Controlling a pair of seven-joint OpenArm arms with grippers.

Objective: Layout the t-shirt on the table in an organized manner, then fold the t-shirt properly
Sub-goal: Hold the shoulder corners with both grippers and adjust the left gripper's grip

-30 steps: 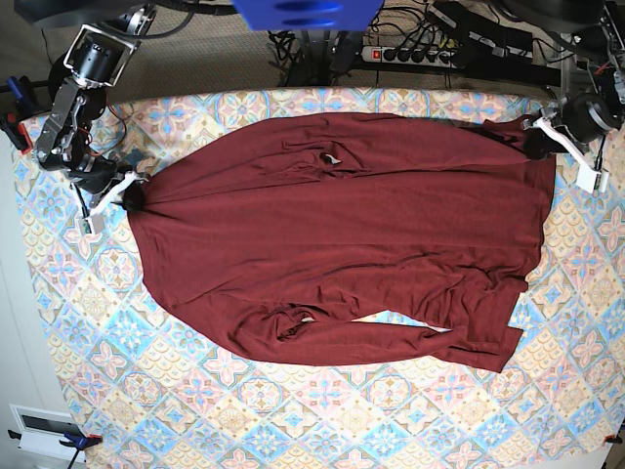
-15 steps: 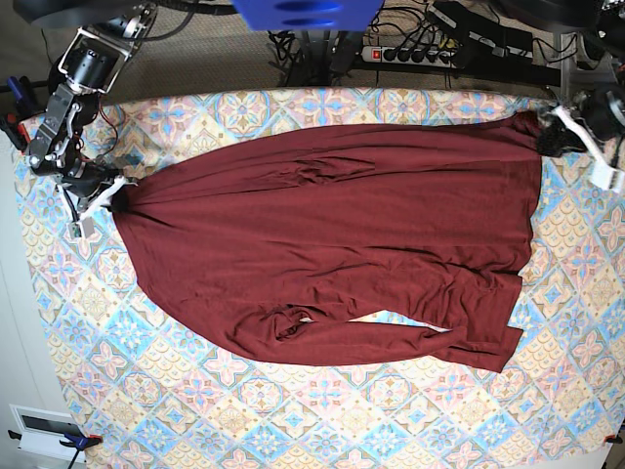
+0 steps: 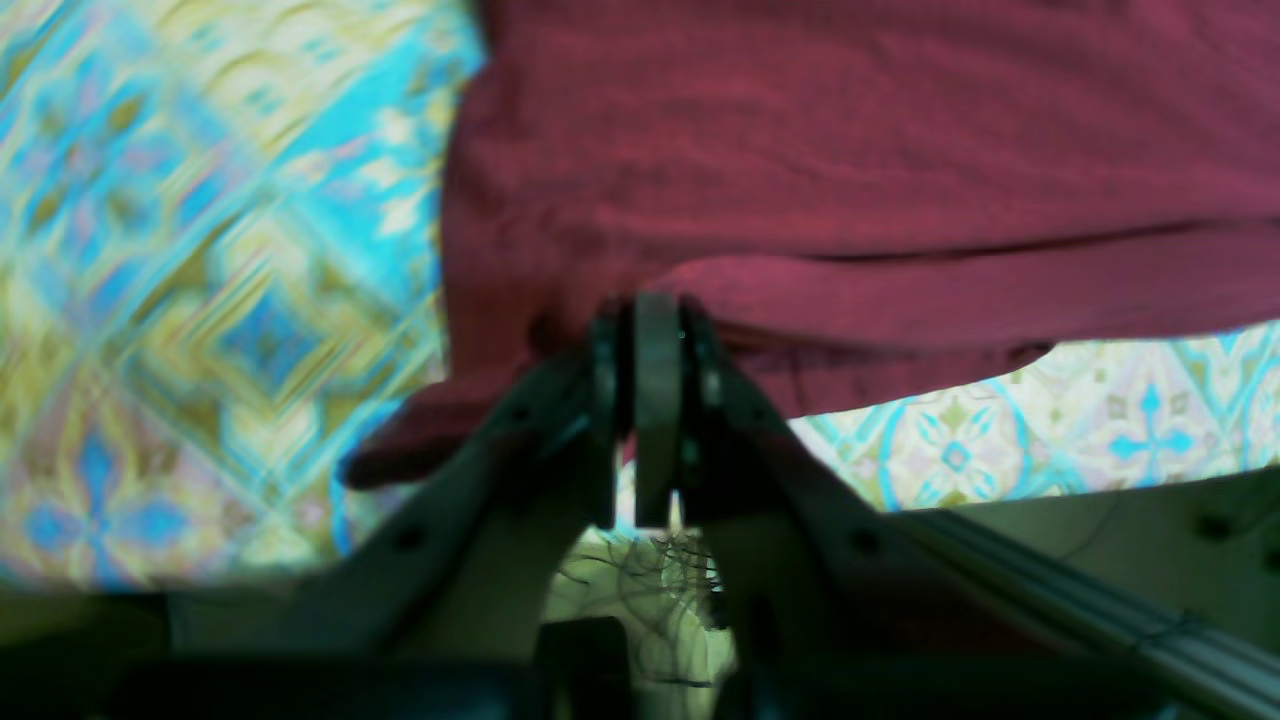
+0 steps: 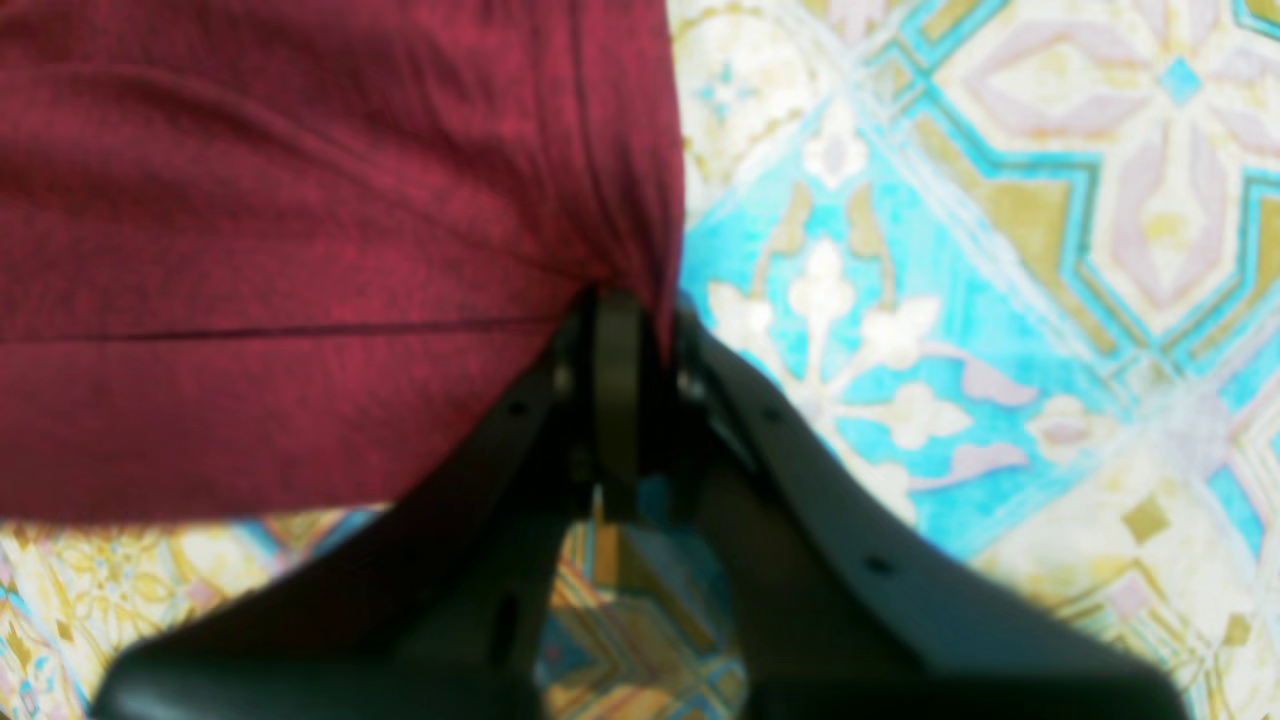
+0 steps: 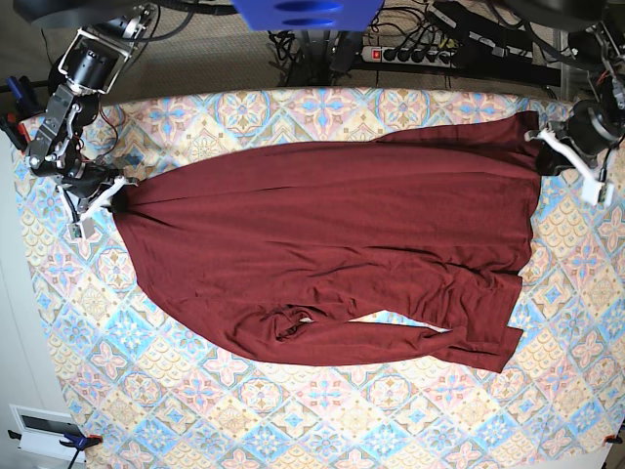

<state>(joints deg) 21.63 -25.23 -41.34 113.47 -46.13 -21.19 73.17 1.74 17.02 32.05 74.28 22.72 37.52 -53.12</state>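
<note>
The dark maroon t-shirt [image 5: 332, 244] lies spread across the table [image 5: 322, 420], stretched taut between both arms along its far edge. One long sleeve [image 5: 371, 342] lies folded along the near side. At the base view's right, my left gripper [image 5: 545, 145] is shut on the shirt's far right corner; the left wrist view shows its jaws pinched on a fabric fold [image 3: 640, 310]. My right gripper [image 5: 115, 193] at the base view's left is shut on the shirt's left corner, with cloth [image 4: 640, 270] bunching into its jaws in the right wrist view.
A power strip [image 5: 415, 54] and cables lie on the floor beyond the table's far edge. A white box [image 5: 44, 430] sits off the near left corner. Patterned cloth shows around the shirt on every side.
The wrinkled fold in the shirt's upper middle has been pulled flat. The left gripper first rose toward the far right corner, then came back down a little. The right gripper pulled its corner left.
</note>
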